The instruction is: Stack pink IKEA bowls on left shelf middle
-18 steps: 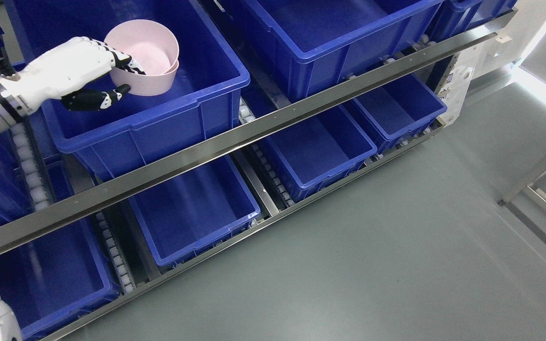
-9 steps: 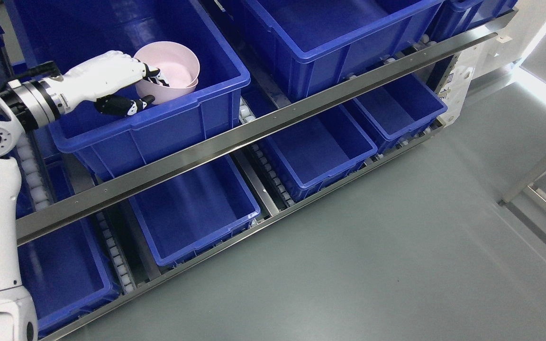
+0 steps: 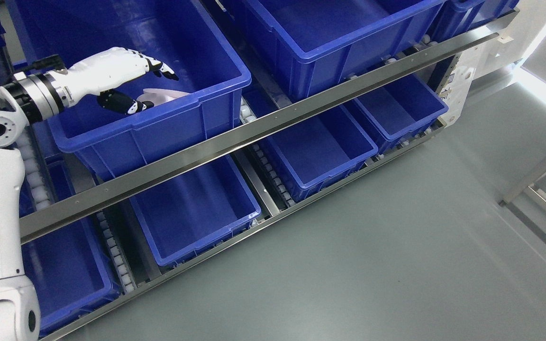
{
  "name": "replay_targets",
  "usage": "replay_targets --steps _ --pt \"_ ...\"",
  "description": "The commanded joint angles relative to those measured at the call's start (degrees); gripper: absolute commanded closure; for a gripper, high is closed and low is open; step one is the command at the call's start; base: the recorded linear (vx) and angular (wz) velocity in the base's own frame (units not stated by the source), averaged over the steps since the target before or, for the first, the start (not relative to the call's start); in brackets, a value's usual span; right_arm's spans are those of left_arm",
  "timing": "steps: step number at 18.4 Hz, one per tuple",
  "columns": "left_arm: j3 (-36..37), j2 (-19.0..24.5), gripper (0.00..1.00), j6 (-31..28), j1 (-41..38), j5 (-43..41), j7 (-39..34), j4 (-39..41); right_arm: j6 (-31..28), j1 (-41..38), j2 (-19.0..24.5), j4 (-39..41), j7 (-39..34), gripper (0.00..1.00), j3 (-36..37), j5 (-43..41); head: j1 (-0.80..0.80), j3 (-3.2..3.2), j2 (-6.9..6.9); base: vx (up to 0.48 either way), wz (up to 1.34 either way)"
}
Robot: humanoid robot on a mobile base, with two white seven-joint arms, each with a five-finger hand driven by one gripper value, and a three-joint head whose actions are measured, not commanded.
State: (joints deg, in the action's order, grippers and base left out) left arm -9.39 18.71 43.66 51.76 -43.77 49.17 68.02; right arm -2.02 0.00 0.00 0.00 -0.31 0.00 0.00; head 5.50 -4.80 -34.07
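The blue bin (image 3: pixel 159 118) is open above; its front wall and the steel rail (image 3: pixel 254 130) block entry from the front.

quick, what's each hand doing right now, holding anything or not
Left hand: open, holding nothing, above the pink bowls in the blue bin.
Right hand: not in view.

Bright, sharp view (glare at right edge), shadowed bin (image 3: pixel 192 208) interiors.

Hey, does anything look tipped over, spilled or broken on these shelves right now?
The pink bowls look tipped over. The pink bowls sit low inside the blue bin, mostly hidden by its wall; the left hand hovers open above them.
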Motion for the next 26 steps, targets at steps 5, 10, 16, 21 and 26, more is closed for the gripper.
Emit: replay_targets --steps 5,10,16,21,26 --pt "-10.38 -15.77 0.36 -10.84 8.80 13.77 -6.26 0.60 0.09 -1.67 -1.00 1.93 -0.04 0.00 0.62 0.00 0.00 0.00 0.00 0.000 0.00" --pt "5.03 -17.71 0.15 -19.73 6.18 31.15 -26.61 2.99 0.00 -1.67 -1.00 1.93 -0.04 0.00 0.70 0.00 0.00 0.00 0.00 0.000 0.00" --pt "36.85 -17.71 0.07 -23.35 -0.76 55.60 -57.52 8.24 0.09 -1.67 -1.00 1.93 -0.04 0.00 0.62 0.00 0.00 0.00 0.00 0.001 0.00" --pt "49.72 -17.71 0.05 -21.69 -9.29 57.48 -56.90 16.08 0.00 -1.67 -1.00 1.93 -0.04 0.00 0.70 0.00 0.00 0.00 0.00 0.008 0.03" --pt "53.85 -17.71 0.05 -21.95 -16.32 57.57 -51.03 18.98 0.09 -1.67 -1.00 1.93 -0.04 0.00 0.70 0.00 0.00 0.00 0.00 -0.003 -0.02"
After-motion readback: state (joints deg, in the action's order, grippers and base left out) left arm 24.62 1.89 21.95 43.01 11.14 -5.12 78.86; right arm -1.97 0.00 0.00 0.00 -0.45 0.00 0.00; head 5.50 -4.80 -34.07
